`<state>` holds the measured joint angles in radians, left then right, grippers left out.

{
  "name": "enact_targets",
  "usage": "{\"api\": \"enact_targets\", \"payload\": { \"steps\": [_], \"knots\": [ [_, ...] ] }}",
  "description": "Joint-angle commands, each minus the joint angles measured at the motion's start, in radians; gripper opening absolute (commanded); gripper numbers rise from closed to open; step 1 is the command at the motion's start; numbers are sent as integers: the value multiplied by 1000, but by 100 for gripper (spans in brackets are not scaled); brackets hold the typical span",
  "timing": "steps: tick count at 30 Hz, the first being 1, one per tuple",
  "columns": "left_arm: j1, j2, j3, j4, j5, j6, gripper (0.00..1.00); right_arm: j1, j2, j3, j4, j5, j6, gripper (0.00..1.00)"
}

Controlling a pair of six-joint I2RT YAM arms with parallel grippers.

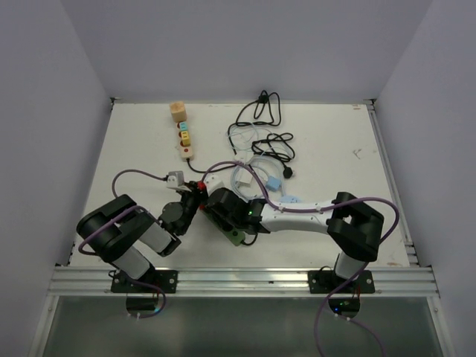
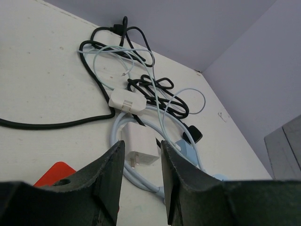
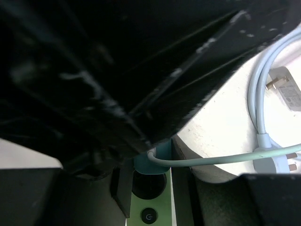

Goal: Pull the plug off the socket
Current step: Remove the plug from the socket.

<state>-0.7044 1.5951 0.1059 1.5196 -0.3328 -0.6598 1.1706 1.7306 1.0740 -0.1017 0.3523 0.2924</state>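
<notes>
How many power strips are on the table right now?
2. A white power strip lies at the back left; a green power strip sits front centre, mostly covered by the right arm. The cables could hide another.

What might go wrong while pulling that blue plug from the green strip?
The left end effector has open fingers with nothing between them, so it may miss the blue plug. The plug's pale cable runs toward loose cords; pulling may drag them. The green power strip might lift too.
</notes>
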Motion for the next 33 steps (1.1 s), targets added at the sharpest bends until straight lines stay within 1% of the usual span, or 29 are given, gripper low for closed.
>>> {"api": "enact_targets", "payload": {
  "steps": [1, 5, 8, 10, 12, 13, 14, 16, 18, 20, 22, 25, 26, 29, 30, 31, 33],
  "knots": [
    [-15, 170, -259, -92, 48, -64, 41, 15, -12, 38, -93, 96, 1, 0],
    [-15, 221, -261, -36, 60, -67, 41, 17, -20, 27, -96, 106, -6, 0],
    [-14, 218, -261, -45, 60, -61, 40, 12, -32, 6, -63, 45, 23, 0],
    [-14, 189, -259, -84, 58, -58, 40, -12, -48, -11, -33, -56, 50, 0],
    [-14, 146, -255, -123, 51, -55, 40, -32, -62, -42, 15, -120, 91, 0],
    [-15, 131, -255, -165, 49, -55, 40, -60, -75, -64, 34, -195, 108, 0],
    [-14, 114, -255, -185, 43, -55, 40, -74, -81, -78, 75, -228, 141, 0],
    [-15, 62, -253, -252, 37, -57, 40, -116, -101, -114, 97, -330, 174, 0],
    [-14, 23, -244, -317, 26, -58, 41, -141, -111, -128, 146, -349, 211, 0],
    [-15, 9, -244, -329, 20, -67, 41, -146, -118, -135, 154, -398, 228, 0],
    [-14, 20, -241, -329, 20, -73, 41, -147, -118, -129, 152, -403, 226, 0],
    [-14, 46, -232, -329, 23, -83, 41, -132, -118, -103, 105, -355, 174, 0],
    [-14, 60, -230, -326, 24, -86, 41, -121, -118, -95, 67, -281, 141, 0],
    [-14, 81, -233, -309, 26, -95, 41, -63, -111, -50, 13, -184, 78, 0],
    [-14, 92, -232, -306, 28, -93, 41, -45, -95, -33, -28, -150, 65, 0],
    [-14, 95, -230, -303, 28, -95, 41, -7, -83, -14, -50, -81, 53, 1],
    [-14, 100, -232, -300, 29, -100, 41, 29, -51, 36, -97, -26, 34, 1]
  ]
}}
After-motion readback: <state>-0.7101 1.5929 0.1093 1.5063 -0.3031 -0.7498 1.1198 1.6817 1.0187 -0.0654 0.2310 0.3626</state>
